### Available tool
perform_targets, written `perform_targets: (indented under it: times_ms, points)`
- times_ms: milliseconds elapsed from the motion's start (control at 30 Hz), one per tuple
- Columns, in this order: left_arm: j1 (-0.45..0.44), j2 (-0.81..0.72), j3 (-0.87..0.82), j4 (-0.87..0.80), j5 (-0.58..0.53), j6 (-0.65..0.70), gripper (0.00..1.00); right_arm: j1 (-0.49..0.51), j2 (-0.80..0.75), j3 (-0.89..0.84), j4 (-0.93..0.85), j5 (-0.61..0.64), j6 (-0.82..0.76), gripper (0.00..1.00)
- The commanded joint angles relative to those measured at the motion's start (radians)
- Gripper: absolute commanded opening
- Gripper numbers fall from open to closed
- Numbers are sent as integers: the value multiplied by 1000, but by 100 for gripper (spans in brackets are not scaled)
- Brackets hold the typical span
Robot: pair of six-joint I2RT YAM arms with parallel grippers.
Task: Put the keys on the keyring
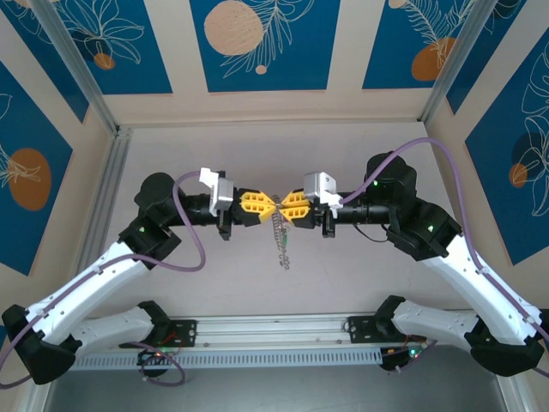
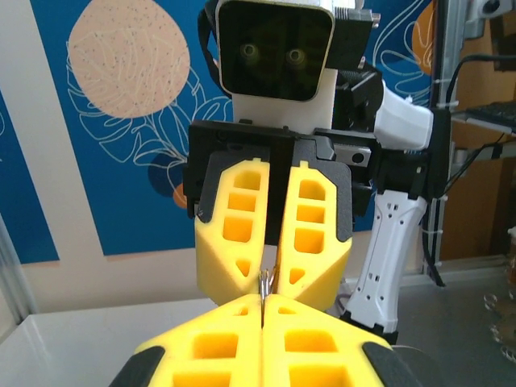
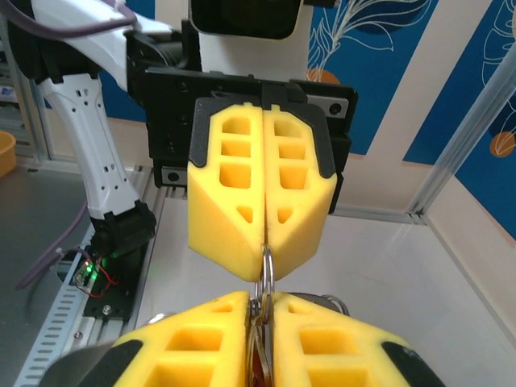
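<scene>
From the top camera you see your left gripper (image 1: 269,209) and right gripper (image 1: 286,209) meeting tip to tip. The left pair of yellow fingers is pressed flat together; the right pair is slightly apart. The keyring (image 1: 280,240) starts right at that meeting point. It hangs straight below the tips as a limp, beaded strand over the pale table (image 1: 360,283). The strand is too small and blurred to say whether a key head hangs among the links.

From the left wrist camera, your left gripper (image 2: 262,305) sits at the bottom edge with its seam closed tight. The right gripper (image 2: 272,274) is directly ahead of its tips, nose to nose, and its fingers are slightly apart. A thin sliver of the keyring (image 2: 265,286) shows in the small space where the two sets of tips meet, running in between both pairs of fingers.

From the right wrist camera (the clearest look at the metal), your right gripper (image 3: 260,306) is part open around the keyring (image 3: 266,270), which rises out of the gap between its fingers as a narrow silvery loop. The top of that loop enters the seam at the tip of the left gripper (image 3: 264,242) just ahead. So only the left gripper is pinching the ring; the right one is part open around it.
</scene>
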Motion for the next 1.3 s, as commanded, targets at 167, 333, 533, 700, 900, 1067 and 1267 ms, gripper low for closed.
perform_targets:
  times_ms: [167,333,533,700,900,1067,1267]
  points:
    - [11,27,-3,239,-7,-101,0,-6,-5,-31,6,-61,18,17]
    - [11,58,-2,294,6,-140,0,-9,-16,-47,43,-43,22,8]
    - [8,60,42,141,35,-80,0,-18,-24,-49,57,-13,9,0]
    - [-1,39,178,-320,-38,160,7,-20,-16,-25,-3,51,-24,0]
    - [-33,75,393,-796,-231,419,38,-13,40,66,-142,152,-90,0]
    - [-74,131,504,-982,-334,525,39,-5,52,96,-169,177,-119,0]
    - [-128,186,544,-1043,-422,565,40,30,82,125,-212,235,-155,0]
